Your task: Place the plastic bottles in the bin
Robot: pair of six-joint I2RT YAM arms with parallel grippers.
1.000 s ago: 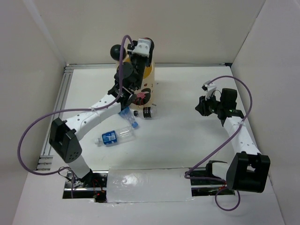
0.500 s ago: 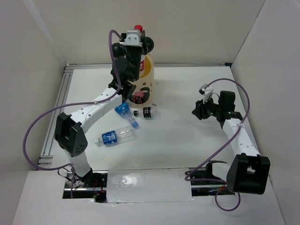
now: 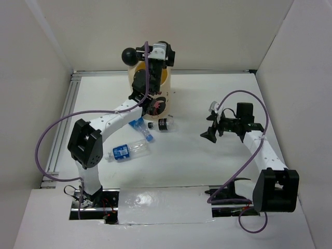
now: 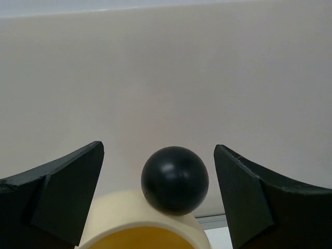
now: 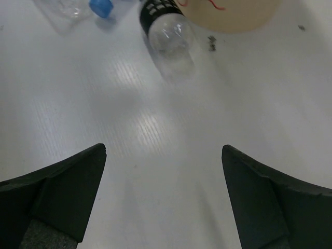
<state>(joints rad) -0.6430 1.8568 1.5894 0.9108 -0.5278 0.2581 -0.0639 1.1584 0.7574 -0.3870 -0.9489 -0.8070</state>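
Bin (image 4: 132, 210) is standing at the desk's far edge. Left gripper (image 4: 158, 147) is hovering over its rim, spread wide, empty. Right gripper (image 5: 164, 148) is hanging wide and empty nearer the right edge. Black-labelled bottle (image 3: 163, 124), blue-capped bottle (image 3: 140, 127) and blue-labelled bottle (image 3: 127, 151) are lying near the bin's base.

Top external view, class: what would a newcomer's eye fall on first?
The left arm rears over the cream bin at the table's far edge, its open left tool framing a black ball ear. Bottles lie at the bin's foot: a black-labelled bottle, a blue-capped bottle and, nearest the arm bases, a blue-labelled bottle.
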